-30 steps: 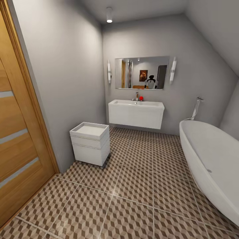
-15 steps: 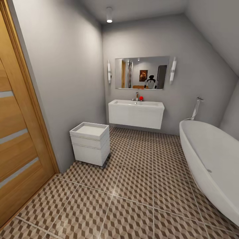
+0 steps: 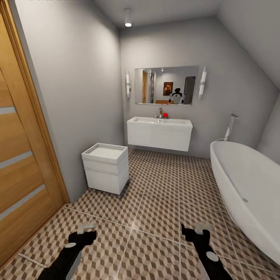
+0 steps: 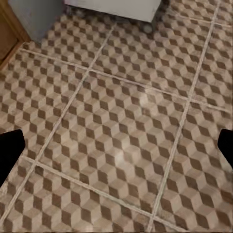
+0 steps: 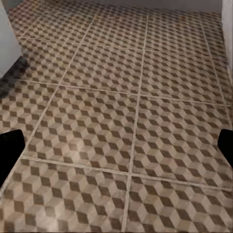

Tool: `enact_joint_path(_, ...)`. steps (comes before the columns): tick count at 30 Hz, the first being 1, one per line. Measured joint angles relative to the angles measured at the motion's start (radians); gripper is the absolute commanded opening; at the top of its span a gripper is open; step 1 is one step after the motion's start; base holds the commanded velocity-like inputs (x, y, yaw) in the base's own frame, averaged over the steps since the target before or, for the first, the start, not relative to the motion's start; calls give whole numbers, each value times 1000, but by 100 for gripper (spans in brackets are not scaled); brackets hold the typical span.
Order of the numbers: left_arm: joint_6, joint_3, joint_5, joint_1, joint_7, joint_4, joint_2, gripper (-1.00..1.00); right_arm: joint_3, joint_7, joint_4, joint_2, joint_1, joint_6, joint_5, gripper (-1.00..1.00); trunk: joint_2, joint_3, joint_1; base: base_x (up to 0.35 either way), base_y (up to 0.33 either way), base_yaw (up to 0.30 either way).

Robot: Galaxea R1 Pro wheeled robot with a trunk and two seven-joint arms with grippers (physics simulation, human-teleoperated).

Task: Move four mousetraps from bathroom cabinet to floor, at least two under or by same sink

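While both arms reach forward low over the bathroom floor (image 3: 155,202), the left gripper (image 3: 83,233) and right gripper (image 3: 196,232) hover above the cube-patterned tiles. Wrist views show each pair of fingers (image 4: 10,145) spread wide at the frame edges, with bare tile between them and nothing held; same for the right fingers (image 5: 9,144). Sink (image 3: 159,132): wall-mounted on the far wall, under a mirror (image 3: 166,85), faucet (image 3: 160,113) and a small red object (image 3: 165,115) on top. White drawer unit (image 3: 105,167) stands against the left wall. Bathtub (image 3: 249,190) on the right. Wooden door (image 3: 19,155) at left.
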State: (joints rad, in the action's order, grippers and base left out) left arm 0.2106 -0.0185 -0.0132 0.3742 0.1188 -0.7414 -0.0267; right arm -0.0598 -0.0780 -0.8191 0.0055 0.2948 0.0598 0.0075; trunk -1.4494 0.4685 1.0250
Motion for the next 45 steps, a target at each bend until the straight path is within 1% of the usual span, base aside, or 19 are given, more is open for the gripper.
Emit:
enact_joint_path(1,4,0,0,-7,0,24,1,100,-1,1,53,-1,9,-52,1,100,0,0,0,0,0,0)
enact_joint_path(2,3,0,-1,-69,0,35,0,100,0,1,56,-1,33,-70,2,100,0,1,0,0,0,0)
enact_joint_path(4,-6,0,-2,-41,0,57,0,100,1,5,40,0,80,-95,3,100,0,0,0,0,0,0)
enact_joint_path(5,-15,0,-3,-35,-1,63,0,100,1,8,33,1,91,-94,3,100,0,0,0,0,0,0)
enact_joint_path(6,-42,1,-4,-28,-2,78,0,100,4,17,22,3,105,-83,3,100,0,0,0,0,0,0)
enact_joint_path(8,-83,1,-5,-24,-3,100,1,100,9,29,14,5,115,-63,3,100,0,0,0,0,0,0)
enact_joint_path(9,-130,1,-5,-21,-3,120,2,100,13,44,7,6,121,-46,2,100,0,0,0,0,0,0)
enact_joint_path(10,-155,1,-5,-20,-3,126,3,100,14,53,4,7,123,-39,2,100,0,0,0,0,0,0)
enact_joint_path(13,-216,1,-6,-17,-4,116,3,100,19,86,-2,8,128,-25,1,100,0,0,0,0,0,0)
enact_joint_path(15,-230,2,-7,-17,-4,110,4,100,19,96,-4,8,129,-22,1,100,0,1,0,0,0,0)
enact_joint_path(19,-250,4,-7,-16,-6,129,4,100,20,109,-3,7,130,-20,0,100,0,1,0,0,0,15)
enact_joint_path(26,-256,6,-7,-16,-9,144,8,100,20,113,-2,7,130,-20,0,100,0,1,0,0,0,8)
enact_joint_path(38,-258,11,-6,-16,-25,144,41,100,21,115,6,7,130,-20,1,100,0,1,0,0,0,0)
enact_joint_path(45,-259,11,-6,-16,-27,145,47,100,21,115,11,7,130,-20,1,100,0,1,0,0,0,0)
